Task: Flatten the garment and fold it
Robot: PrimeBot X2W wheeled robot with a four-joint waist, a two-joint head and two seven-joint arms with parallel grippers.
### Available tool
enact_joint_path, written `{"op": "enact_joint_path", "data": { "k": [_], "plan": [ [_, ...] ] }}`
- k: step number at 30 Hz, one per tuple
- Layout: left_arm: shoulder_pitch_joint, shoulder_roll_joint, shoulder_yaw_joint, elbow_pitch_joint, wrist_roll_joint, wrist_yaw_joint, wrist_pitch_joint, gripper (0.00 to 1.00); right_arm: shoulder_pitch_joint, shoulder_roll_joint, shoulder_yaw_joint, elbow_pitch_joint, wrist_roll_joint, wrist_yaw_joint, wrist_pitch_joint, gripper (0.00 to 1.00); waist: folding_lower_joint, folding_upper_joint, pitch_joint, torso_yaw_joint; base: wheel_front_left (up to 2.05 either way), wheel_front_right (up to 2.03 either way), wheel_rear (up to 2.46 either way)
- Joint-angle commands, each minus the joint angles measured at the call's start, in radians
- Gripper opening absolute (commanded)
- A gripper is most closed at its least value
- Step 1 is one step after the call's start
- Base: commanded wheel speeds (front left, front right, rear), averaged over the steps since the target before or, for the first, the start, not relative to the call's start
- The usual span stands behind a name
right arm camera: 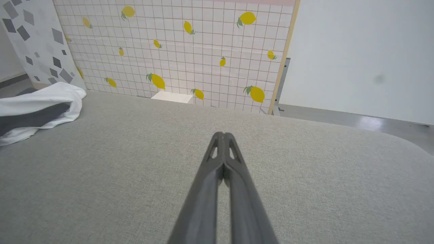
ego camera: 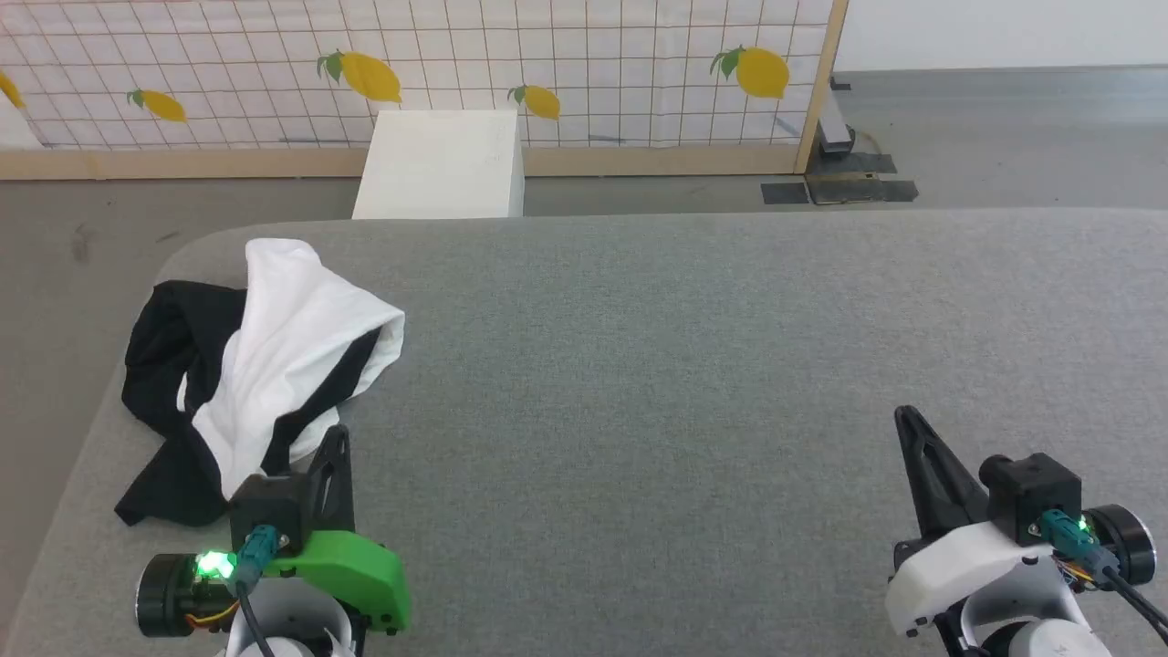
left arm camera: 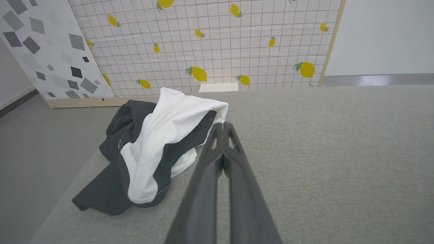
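Crumpled garment (ego camera: 274,365) at the table's (ego camera: 684,365) ten o'clock.
Left gripper (ego camera: 339,438) closed, empty, by its five o'clock edge; right gripper (ego camera: 905,418) closed, empty, at four o'clock.

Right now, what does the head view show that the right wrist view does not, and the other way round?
Head view: the shut left hand with green cover, beside the crumpled white T-shirt with black sleeves. Right wrist view: a white panel with grey diamonds. Both: the T-shirt, the grey fabric table, the lemon-print screen, the shut right hand.
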Motion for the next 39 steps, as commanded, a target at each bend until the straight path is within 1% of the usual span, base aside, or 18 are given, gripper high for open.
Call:
{"op": "enact_joint_path", "data": {
  "k": [1,39],
  "plan": [
    [-0.009,-0.005,0.003,-0.003,0.013,-0.001,0.001,0.0,-0.015,0.0,0.002,-0.005,-0.006,0.003,0.003,0.0,0.0,-0.0001,0.0,0.0,0.0,0.0,0.0],
    [-0.009,-0.005,0.003,-0.003,0.013,-0.001,0.001,0.0,-0.015,0.0,0.002,-0.005,-0.006,0.003,0.003,0.0,0.0,-0.0001,0.0,0.0,0.0,0.0,0.0]
  ]
}}
